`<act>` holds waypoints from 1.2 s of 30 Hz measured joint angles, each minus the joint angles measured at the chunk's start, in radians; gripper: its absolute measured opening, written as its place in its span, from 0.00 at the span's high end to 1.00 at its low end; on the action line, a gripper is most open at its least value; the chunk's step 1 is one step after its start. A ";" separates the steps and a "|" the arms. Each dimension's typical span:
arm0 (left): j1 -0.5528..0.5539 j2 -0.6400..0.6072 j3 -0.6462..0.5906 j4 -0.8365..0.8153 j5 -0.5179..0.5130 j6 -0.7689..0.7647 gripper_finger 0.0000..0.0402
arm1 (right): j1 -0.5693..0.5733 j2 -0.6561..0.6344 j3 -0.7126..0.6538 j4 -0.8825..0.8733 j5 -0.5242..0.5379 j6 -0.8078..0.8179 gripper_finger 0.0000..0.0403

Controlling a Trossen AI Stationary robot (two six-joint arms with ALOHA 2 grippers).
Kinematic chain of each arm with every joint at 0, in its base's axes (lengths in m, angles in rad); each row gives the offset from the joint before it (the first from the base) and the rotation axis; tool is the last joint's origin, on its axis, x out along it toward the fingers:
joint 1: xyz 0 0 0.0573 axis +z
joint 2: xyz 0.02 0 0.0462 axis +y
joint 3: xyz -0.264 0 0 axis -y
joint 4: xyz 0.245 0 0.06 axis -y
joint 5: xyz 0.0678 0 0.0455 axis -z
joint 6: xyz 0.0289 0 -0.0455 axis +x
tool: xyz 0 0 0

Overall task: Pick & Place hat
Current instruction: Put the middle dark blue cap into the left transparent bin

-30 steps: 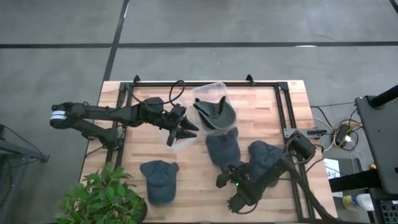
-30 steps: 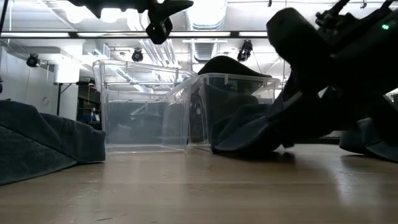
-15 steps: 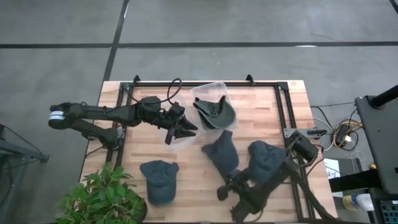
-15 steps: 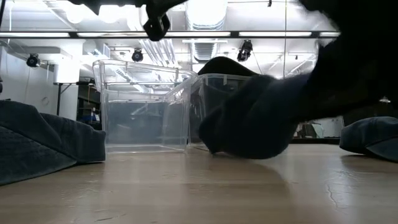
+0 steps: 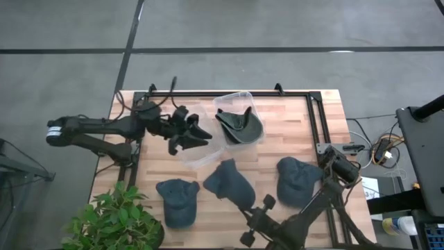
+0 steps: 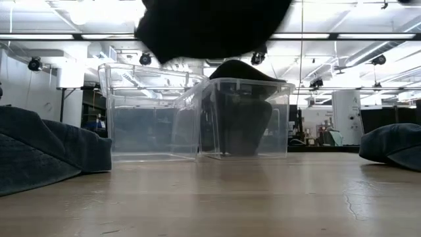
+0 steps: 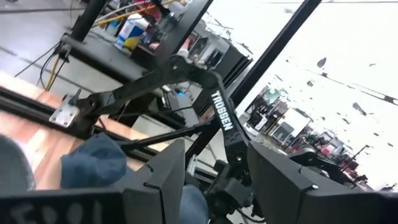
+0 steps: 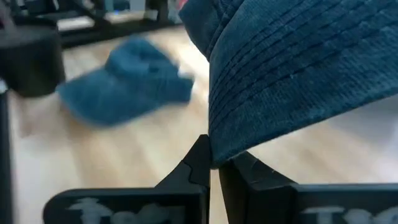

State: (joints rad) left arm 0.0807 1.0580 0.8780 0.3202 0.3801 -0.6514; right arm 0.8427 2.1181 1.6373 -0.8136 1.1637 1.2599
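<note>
The hat [image 5: 228,182], soft ribbed blue corduroy, hung crumpled above the wooden table [image 5: 291,128], its edge pinched in the right gripper [image 8: 214,163]; the left gripper [image 5: 196,133] gaped empty over clear plastic bins [image 5: 239,103]

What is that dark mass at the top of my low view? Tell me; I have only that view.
Observer: It's a blue hat lifted off the table, its edge pinched in the shut right gripper.
Operator: Give me the left gripper's position.
Observer: From above, the left gripper hangs open at the edge of the empty bin, holding nothing.
</note>
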 joint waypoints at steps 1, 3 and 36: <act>0.000 -0.010 0.000 0.001 0.002 -0.001 0.58 | -0.005 0.000 0.017 -0.017 0.031 -0.036 0.97; 0.000 -0.031 0.000 0.002 0.002 -0.001 0.58 | -0.020 0.000 0.049 -0.053 0.089 -0.115 0.97; 0.000 -0.243 -0.003 0.006 0.026 -0.006 0.58 | -0.580 0.087 0.303 -0.067 -0.015 -1.384 0.97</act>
State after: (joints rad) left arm 0.0807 0.8147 0.8755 0.3258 0.4057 -0.6579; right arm 0.2624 2.2050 1.9402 -0.8801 1.1491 -0.1243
